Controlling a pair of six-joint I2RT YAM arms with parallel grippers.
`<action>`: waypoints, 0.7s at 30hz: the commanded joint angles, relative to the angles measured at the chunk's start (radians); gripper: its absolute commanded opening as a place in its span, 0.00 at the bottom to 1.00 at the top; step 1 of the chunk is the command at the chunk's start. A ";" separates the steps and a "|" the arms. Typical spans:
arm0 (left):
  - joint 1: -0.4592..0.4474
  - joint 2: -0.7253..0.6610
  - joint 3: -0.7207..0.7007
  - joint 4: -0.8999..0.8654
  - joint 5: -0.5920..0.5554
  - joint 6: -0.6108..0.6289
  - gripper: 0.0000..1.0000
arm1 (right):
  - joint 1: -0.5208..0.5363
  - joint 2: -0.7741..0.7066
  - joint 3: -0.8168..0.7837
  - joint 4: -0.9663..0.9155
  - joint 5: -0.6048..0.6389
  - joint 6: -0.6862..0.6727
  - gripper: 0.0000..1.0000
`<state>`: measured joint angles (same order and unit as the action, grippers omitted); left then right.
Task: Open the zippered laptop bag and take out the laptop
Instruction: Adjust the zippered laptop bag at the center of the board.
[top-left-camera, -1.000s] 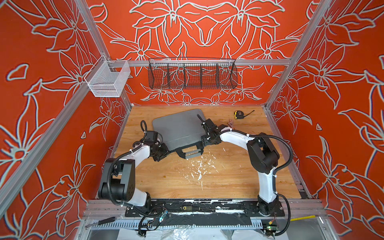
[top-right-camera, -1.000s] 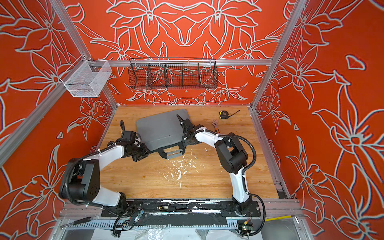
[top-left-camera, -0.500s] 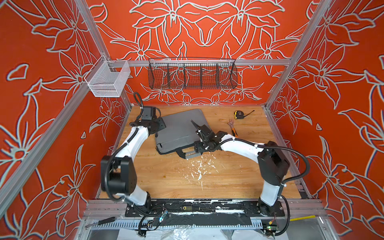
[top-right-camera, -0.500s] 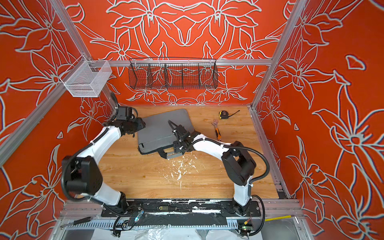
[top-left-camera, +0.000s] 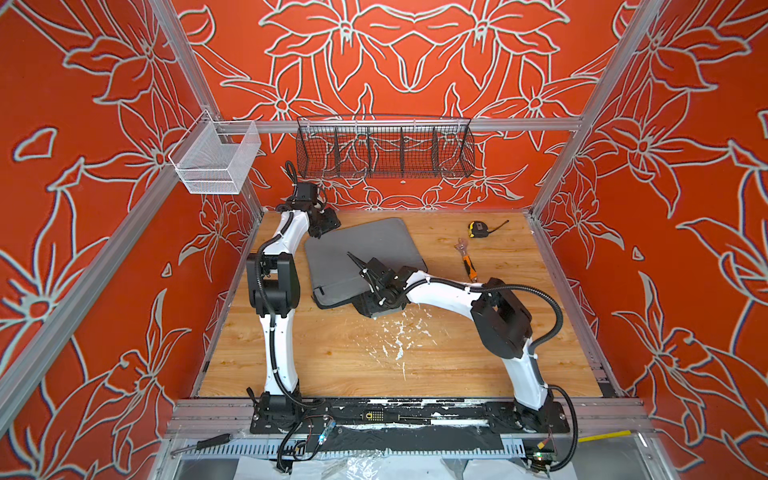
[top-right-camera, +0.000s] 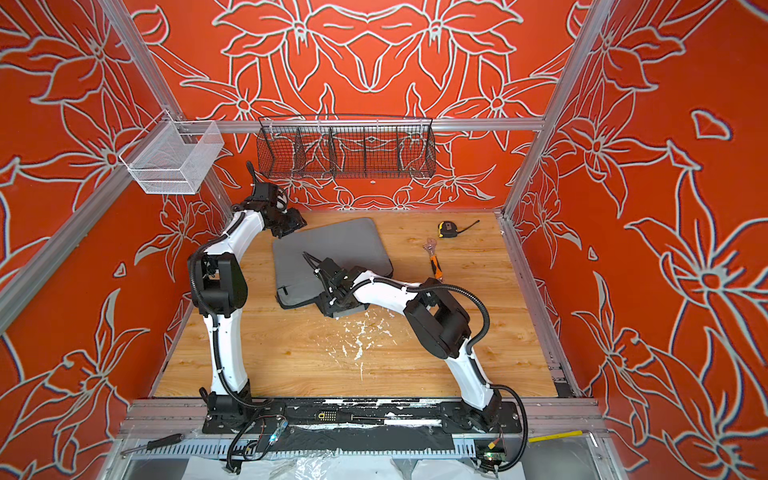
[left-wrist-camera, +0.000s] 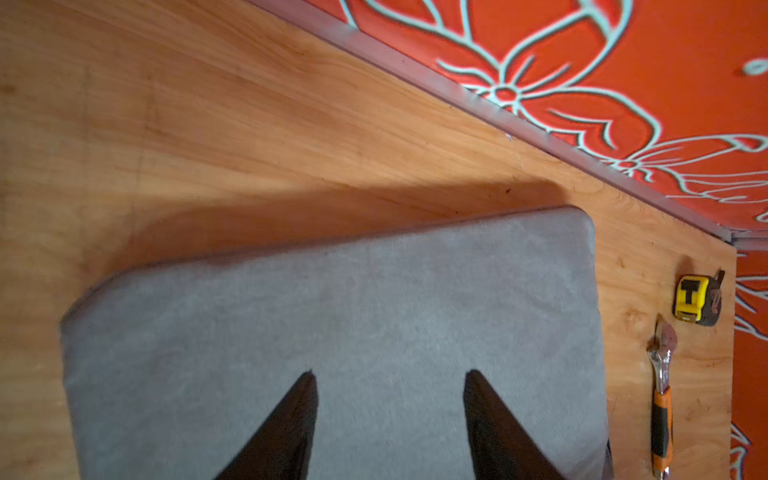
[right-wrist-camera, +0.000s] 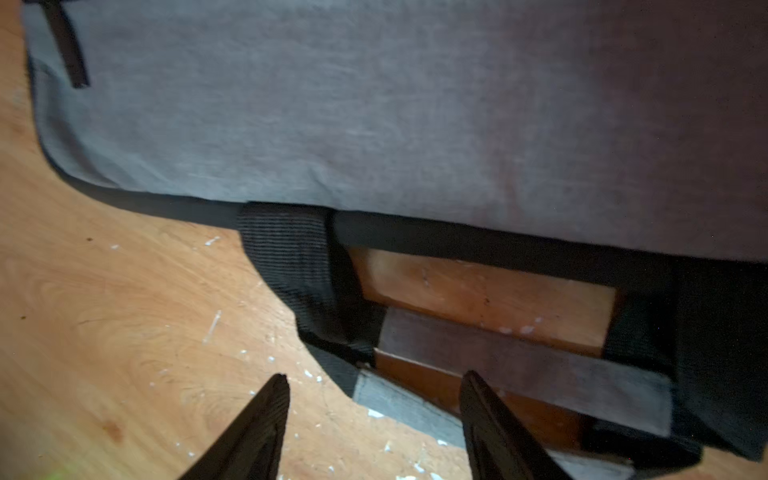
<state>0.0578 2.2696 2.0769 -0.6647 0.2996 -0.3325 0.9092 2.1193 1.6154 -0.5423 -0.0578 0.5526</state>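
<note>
Zippered laptop bag (top-left-camera: 365, 245) flat on counter (top-left-camera: 374, 365), left of tape measure (top-left-camera: 477, 228), looks closed; laptop unseen.
Left pincer (left-wrist-camera: 388, 376) wide, empty, over bag end farthest from tape measure.
Right pincer (right-wrist-camera: 370, 378) wide, empty, above strap handles (right-wrist-camera: 519, 365).
Fabric probably soft, contents stiff and heavy; take zipper pull, which I cannot locate.

We record an enclosure whose walls (top-left-camera: 415, 50) are orange-red and printed with large white-outlined flowers, as seen in both top views. Aluminium rails (top-left-camera: 523, 123) frame the corners and cross the back wall. A black wire basket (top-left-camera: 384, 149) hangs from the rail at upper centre, and a white mesh basket (top-left-camera: 214, 164) hangs at upper left. The floor is a light wooden board (top-left-camera: 436, 365), flecked with white marks (top-left-camera: 399, 332) near the centre. Lighting is even.
</note>
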 joint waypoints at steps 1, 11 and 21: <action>0.032 0.081 0.089 -0.042 0.088 0.013 0.60 | -0.003 -0.010 -0.063 -0.031 0.034 -0.019 0.68; 0.098 0.308 0.334 -0.122 0.210 0.002 0.98 | -0.069 -0.035 -0.163 -0.043 0.082 -0.065 0.68; 0.101 0.151 -0.028 -0.048 0.239 -0.044 0.95 | -0.177 -0.048 -0.198 -0.012 0.052 -0.084 0.68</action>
<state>0.1631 2.4813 2.1971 -0.6624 0.5190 -0.3428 0.7631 2.0575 1.4563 -0.5045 -0.0086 0.4747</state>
